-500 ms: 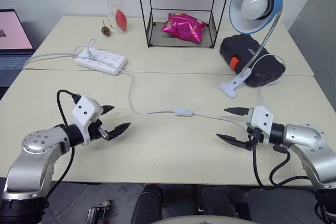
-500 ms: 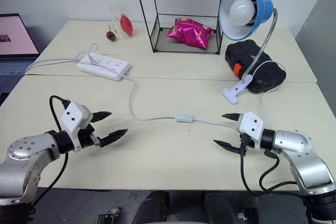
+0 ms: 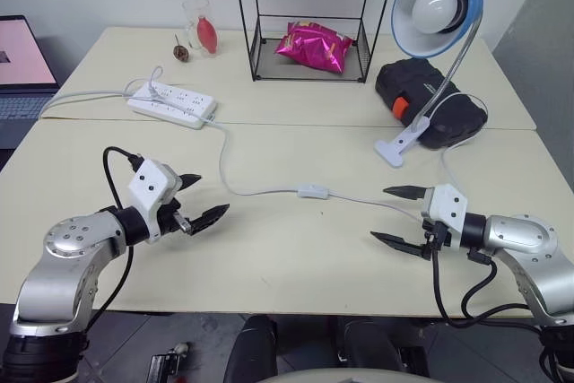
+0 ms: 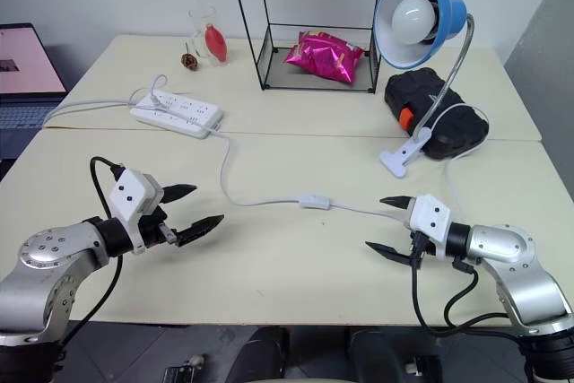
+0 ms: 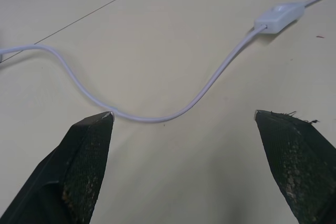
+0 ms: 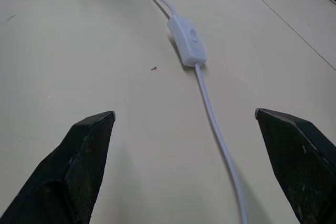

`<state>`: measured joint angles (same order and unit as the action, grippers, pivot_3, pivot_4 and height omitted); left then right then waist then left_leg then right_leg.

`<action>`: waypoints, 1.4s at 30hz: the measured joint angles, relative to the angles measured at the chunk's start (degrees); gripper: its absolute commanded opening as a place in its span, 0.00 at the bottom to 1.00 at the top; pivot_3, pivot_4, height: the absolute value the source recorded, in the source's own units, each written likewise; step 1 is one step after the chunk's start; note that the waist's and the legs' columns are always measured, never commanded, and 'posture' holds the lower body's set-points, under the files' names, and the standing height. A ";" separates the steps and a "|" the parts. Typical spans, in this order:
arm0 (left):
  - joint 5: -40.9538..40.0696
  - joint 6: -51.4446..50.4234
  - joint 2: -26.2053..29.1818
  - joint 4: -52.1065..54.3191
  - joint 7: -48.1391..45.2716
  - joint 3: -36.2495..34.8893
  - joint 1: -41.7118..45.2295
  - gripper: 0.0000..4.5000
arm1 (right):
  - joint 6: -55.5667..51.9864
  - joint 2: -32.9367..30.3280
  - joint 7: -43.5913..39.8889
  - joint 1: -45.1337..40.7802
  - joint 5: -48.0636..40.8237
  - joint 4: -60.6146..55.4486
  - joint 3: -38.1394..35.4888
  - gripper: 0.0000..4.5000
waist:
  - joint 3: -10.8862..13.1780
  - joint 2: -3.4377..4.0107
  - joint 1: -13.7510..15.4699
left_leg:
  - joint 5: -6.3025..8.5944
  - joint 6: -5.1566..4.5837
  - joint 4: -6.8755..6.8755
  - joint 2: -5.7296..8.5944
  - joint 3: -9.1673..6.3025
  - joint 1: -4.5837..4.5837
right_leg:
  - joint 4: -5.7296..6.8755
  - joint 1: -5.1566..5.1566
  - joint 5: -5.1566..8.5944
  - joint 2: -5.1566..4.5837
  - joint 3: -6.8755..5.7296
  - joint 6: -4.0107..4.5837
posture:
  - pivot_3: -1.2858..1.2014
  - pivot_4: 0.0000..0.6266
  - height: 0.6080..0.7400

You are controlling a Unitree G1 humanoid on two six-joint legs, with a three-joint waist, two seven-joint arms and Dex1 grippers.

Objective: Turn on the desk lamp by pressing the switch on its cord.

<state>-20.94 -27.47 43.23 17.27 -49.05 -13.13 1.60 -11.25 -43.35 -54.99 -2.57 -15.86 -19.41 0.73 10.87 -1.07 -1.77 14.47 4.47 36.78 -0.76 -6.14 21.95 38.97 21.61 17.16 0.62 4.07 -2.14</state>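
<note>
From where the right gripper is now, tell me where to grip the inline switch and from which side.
Grip the switch across its two long side walls, coming from above. It lies flat on the table with the cord leaving both ends, so only the sides are free. The right gripper is open.

The laptop [image 3: 22,78] is cut off by the picture's edge.

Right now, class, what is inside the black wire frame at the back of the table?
A shiny pink snack bag lies on the floor of the wire frame. What the bag holds cannot be seen, as it is closed.
</note>
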 measured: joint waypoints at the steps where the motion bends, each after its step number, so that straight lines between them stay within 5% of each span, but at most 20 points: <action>1: -0.09 0.73 0.00 0.02 -0.35 0.00 0.01 0.99 | -0.03 -0.03 0.00 0.00 -0.01 -0.05 -0.01 1.00 | 0.00 0.00 0.00 | 0.00 0.00 0.00 0.00 0.00 0.00 | 0.00 0.00 0.00 0.00 0.00 0.00 | 0.52 0.24 1.00; 27: -3.52 2.89 -0.31 -2.63 -3.04 1.92 4.40 0.99 | -5.42 -0.86 0.00 -1.52 -3.66 -0.70 -1.64 1.00 | 0.00 0.00 0.02 | 0.00 0.00 0.02 0.03 0.00 0.01 | 0.00 -0.01 0.00 0.06 -0.01 0.00 | 0.52 0.24 1.00; 35: -3.80 0.59 -5.30 -12.93 -8.80 12.85 18.59 0.99 | -7.37 0.07 2.77 -1.54 -3.50 -4.85 -1.70 1.00 | 0.00 -0.01 0.09 | 0.00 0.00 0.05 0.07 -0.03 0.05 | 0.02 0.00 -0.02 0.11 -0.05 -0.02 | 0.52 0.24 1.00; 42: 0.55 4.21 -11.14 -34.61 -18.27 21.78 34.86 0.99 | -19.63 1.34 9.49 0.13 -6.41 -13.64 -1.97 1.00 | 0.00 -0.01 -0.14 | 0.00 -0.01 0.09 0.08 -0.05 0.20 | 0.04 0.12 -0.03 0.16 -0.06 -0.01 | 0.52 0.24 1.00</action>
<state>-20.39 -23.26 32.09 -17.34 -67.32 8.65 36.46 -30.88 -42.01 -45.50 -2.44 -22.27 -33.05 -1.24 10.87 -1.08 -1.91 14.47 4.46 36.86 -0.68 -6.19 22.15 39.01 21.74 17.13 0.78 4.02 -2.15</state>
